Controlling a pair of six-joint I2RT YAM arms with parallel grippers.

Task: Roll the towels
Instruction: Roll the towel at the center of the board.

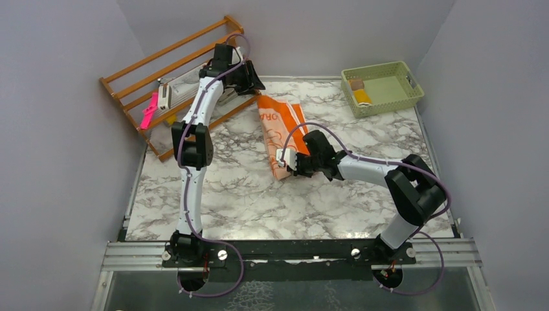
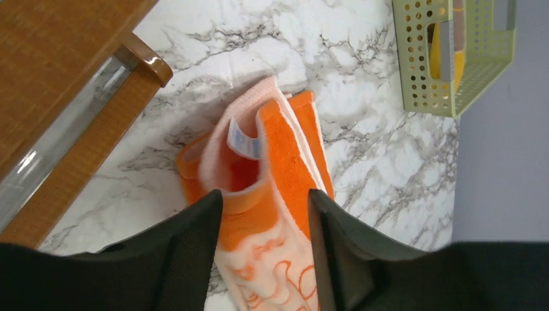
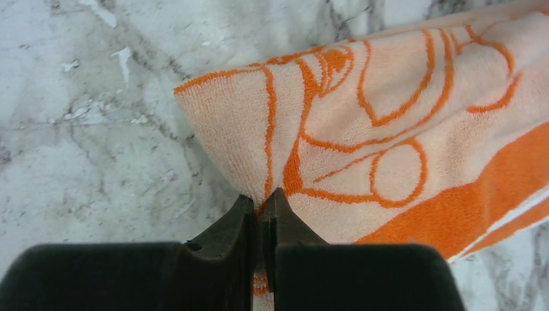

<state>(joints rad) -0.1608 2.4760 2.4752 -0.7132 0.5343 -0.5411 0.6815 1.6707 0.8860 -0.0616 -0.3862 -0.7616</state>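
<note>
The orange and pale peach printed towel (image 1: 285, 123) lies folded into a long strip on the marble table, running from the far middle toward the centre. My left gripper (image 1: 254, 84) is open just above the strip's far end (image 2: 285, 162), one finger on each side of it, near the white label (image 2: 245, 139). My right gripper (image 1: 289, 162) is shut on the near end of the towel (image 3: 401, 116), pinching a fold of cloth between its fingertips (image 3: 283, 214). The mustard-yellow towel (image 1: 361, 97) sits rolled inside the green basket; it also shows in the left wrist view (image 2: 458, 65).
The pale green perforated basket (image 1: 387, 105) stands at the back right, also in the left wrist view (image 2: 421, 58), with a brownish item (image 1: 356, 84) in it. A wooden rack (image 1: 168, 65) stands at the back left, holding a pink item (image 1: 149, 111). Grey walls enclose the table.
</note>
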